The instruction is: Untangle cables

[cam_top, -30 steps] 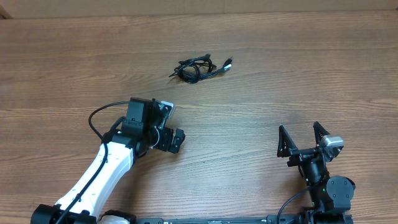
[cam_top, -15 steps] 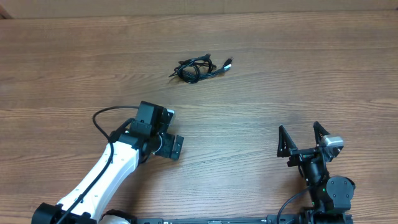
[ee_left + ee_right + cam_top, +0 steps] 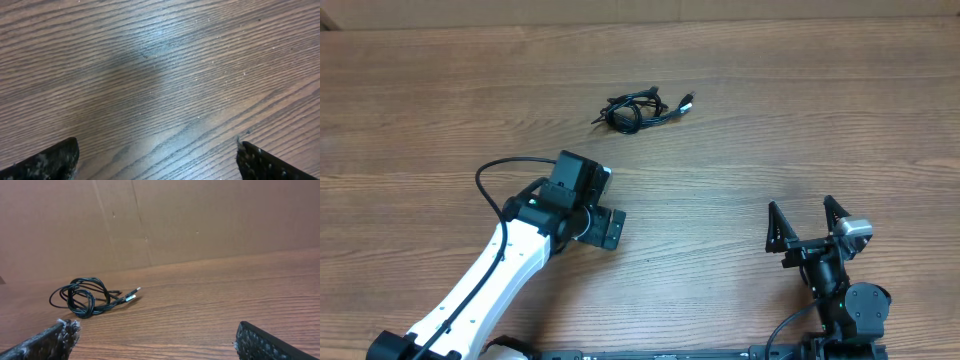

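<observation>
The cables [image 3: 640, 110] lie as a small knotted bundle of thin black cord at the back middle of the table, with a metal-tipped plug [image 3: 687, 100] sticking out to the right. In the right wrist view the cables [image 3: 86, 298] lie ahead on the left, well beyond the fingertips. My left gripper [image 3: 600, 226] points down at the table, some way in front of the bundle and a little to its left. It is open, and the left gripper [image 3: 157, 165] has only bare wood between its fingers. My right gripper [image 3: 805, 222] rests open and empty at the front right.
The wooden table [image 3: 770, 120] fills the view. A brown cardboard wall [image 3: 200, 220] stands behind its far edge. The left arm's own thick black cable [image 3: 490, 185] loops beside its wrist.
My left arm has moved to the right, slightly nearer the cables, with its gripper still open. The right arm and the cables have not moved.
</observation>
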### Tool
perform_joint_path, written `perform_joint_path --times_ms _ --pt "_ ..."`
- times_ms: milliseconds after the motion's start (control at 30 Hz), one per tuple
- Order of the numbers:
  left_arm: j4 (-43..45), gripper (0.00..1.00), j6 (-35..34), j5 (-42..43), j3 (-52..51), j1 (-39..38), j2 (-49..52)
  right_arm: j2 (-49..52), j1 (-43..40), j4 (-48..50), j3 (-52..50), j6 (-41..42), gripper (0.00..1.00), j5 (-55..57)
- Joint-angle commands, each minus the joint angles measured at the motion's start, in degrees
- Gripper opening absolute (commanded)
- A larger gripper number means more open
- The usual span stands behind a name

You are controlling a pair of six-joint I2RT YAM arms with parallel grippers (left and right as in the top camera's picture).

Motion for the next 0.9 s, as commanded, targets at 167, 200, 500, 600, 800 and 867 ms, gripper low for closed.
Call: perform_joint_path --times_ms 167,200,500,600,800,867 --pt "0.04 1.00 -1.62 -3.21 1.53 -1.33 0.35 -0.52 0.37 0.24 -0.59 -0.24 1.00 0.55" --pt "0.02 1.00 -1.73 -3.06 1.53 -1.33 0.35 -0.52 0.37 0.26 -0.59 -0.24 1.00 0.55" --pt "-0.20 1.00 -2.93 -3.04 1.53 -1.33 0.35 -0.52 0.37 0.24 -0.59 -0.24 1.00 0.57" --pt "0.15 1.00 -2.93 -2.34 1.97 -1.36 0.35 -0.52 0.37 0.26 -0.59 -0.24 1.00 0.55" --pt "0.70 1.00 -2.95 -2.12 2.29 -1.33 0.35 -0.52 0.37 0.26 -0.61 -0.24 1.00 0.55" --pt "0.70 1.00 -2.93 -2.14 2.27 -1.33 0.35 -0.52 0.37 0.26 -0.61 -0.24 1.00 0.55"
